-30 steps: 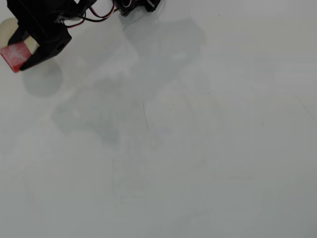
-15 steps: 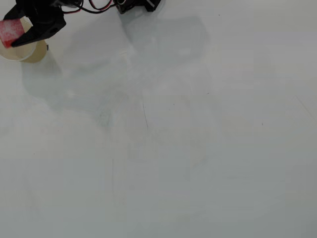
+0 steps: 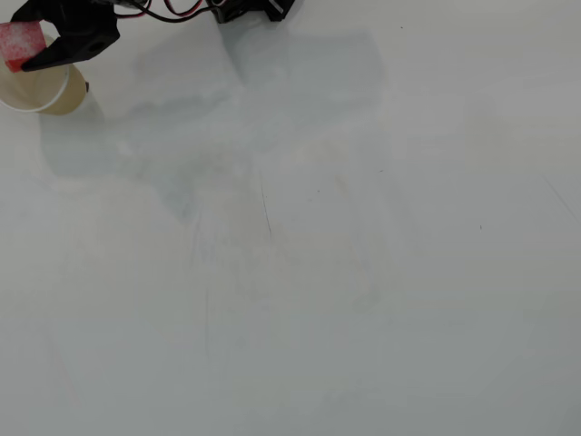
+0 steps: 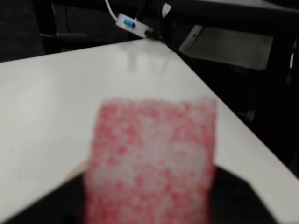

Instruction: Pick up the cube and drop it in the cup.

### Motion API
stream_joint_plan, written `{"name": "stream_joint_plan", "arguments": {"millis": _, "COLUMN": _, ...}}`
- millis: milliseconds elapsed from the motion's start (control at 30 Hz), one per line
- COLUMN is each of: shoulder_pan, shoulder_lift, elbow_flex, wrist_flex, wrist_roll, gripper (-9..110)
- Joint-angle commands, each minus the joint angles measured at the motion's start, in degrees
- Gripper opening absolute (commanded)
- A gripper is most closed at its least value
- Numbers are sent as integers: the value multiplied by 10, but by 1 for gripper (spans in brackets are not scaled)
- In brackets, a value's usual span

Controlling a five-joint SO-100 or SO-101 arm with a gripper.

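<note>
In the overhead view my black gripper (image 3: 27, 45) is at the far top left and is shut on the small red cube (image 3: 22, 43) with a whitish speckled top. It holds the cube over the mouth of the cream-white paper cup (image 3: 41, 91), whose rim shows just below the cube. In the wrist view the cube (image 4: 152, 163) fills the lower middle, blurred and close, between the black fingers (image 4: 238, 200). The cup is hidden in the wrist view.
The white table (image 3: 318, 272) spreads below and to the right of the cup. In the wrist view the table's edge (image 4: 243, 130) runs diagonally at the right, with dark furniture and a white connector with wires (image 4: 128, 22) beyond it.
</note>
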Motion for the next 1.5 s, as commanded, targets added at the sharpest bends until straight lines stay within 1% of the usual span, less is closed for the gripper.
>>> {"name": "stream_joint_plan", "arguments": {"millis": 0, "shoulder_pan": 4, "shoulder_lift": 34, "elbow_flex": -18, "wrist_flex": -4, "wrist_roll": -5, "gripper": 4}}
{"name": "stream_joint_plan", "arguments": {"millis": 200, "shoulder_pan": 3, "shoulder_lift": 34, "elbow_flex": -14, "wrist_flex": 31, "wrist_roll": -5, "gripper": 4}}
{"name": "stream_joint_plan", "arguments": {"millis": 667, "shoulder_pan": -5, "shoulder_lift": 29, "elbow_flex": -17, "wrist_flex": 35, "wrist_roll": -6, "gripper": 4}}
{"name": "stream_joint_plan", "arguments": {"millis": 1167, "shoulder_pan": -37, "shoulder_lift": -35, "elbow_flex": -83, "wrist_flex": 52, "wrist_roll": -6, "gripper": 4}}
{"name": "stream_joint_plan", "arguments": {"millis": 1467, "shoulder_pan": -54, "shoulder_lift": -42, "elbow_flex": -107, "wrist_flex": 46, "wrist_roll": -1, "gripper": 4}}
